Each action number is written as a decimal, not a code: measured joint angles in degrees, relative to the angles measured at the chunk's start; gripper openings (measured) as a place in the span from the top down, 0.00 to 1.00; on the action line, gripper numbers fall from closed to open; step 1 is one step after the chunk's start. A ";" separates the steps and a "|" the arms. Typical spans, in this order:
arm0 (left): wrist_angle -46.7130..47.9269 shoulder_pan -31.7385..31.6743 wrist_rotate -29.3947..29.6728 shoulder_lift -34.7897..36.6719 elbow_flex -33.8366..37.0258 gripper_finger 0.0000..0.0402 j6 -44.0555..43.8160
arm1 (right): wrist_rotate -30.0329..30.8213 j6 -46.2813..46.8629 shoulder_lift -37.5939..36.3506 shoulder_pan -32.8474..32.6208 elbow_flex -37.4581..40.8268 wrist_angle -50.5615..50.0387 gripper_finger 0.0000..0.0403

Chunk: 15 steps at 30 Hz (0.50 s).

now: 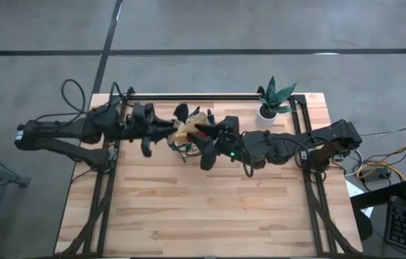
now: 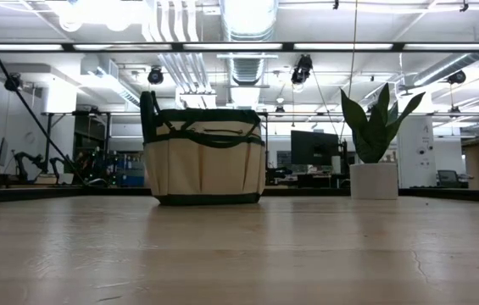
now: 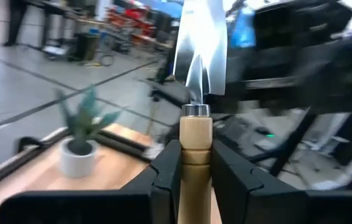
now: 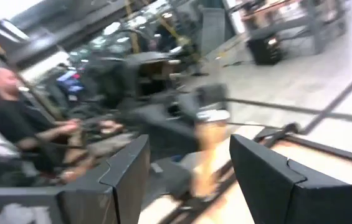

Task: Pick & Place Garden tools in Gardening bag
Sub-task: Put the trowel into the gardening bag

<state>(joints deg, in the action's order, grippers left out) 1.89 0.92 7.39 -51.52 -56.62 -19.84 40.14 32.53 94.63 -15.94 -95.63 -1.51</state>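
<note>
A trowel is clamped by its wooden handle in the left gripper, blade pointing straight ahead along the fingers; the right gripper is about half open.

Both arms are dark, near-black, built of chunky jointed segments with black cables looping off them. The right arm shows a small green light. Each gripper has 2 flat, angular black fingers.

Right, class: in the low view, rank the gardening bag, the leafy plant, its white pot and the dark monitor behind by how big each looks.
1. Gardening bag, clearly largest.
2. Leafy plant.
3. White pot and dark monitor look alike, and the monitor sits farther off, so I won't rank them.
</note>
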 joint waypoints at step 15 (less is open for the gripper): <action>-0.40 5.77 1.37 -2.77 0.52 0.83 -2.43 | 2.04 -2.88 0.37 0.79 0.02 4.17 0.47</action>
<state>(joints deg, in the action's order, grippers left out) 1.49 6.70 8.76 -54.29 -56.10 -22.27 42.17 29.65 95.00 -15.16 -95.61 2.66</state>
